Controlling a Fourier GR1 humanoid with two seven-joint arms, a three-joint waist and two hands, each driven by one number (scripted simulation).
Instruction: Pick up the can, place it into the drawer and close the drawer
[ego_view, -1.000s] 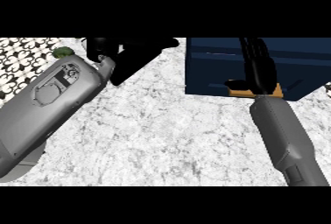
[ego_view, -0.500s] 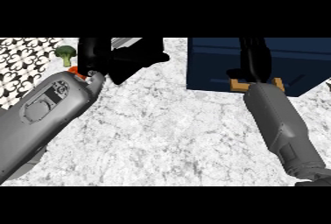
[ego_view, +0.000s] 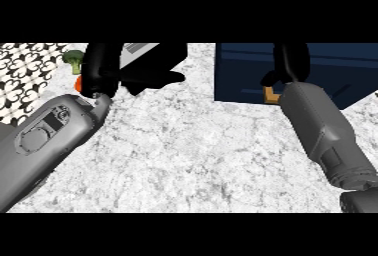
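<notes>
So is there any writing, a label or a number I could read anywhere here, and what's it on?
Nothing here is readable.
can, held in the left hand: a pale label with dark stripes, too blurred to read.
left forearm: panel outlines only, no writing.
drawer: plain dark blue, no text.
counter: marbled pattern, no text.

A: The grey striped metal can (ego_view: 140, 49)?
B: Mostly covered by the black left hand (ego_view: 105, 70) curled round it. Only a patch shows, cut by the top edge.
A: The small orange object (ego_view: 78, 84) at that hand's outer side?
B: A sliver. Can't identify it.
A: The black right hand (ego_view: 291, 62)?
B: Cropped at the top. The tan block (ego_view: 272, 95) by its wrist is half hidden, and the dark blue drawer (ego_view: 244, 75) under it is cropped too.
</notes>
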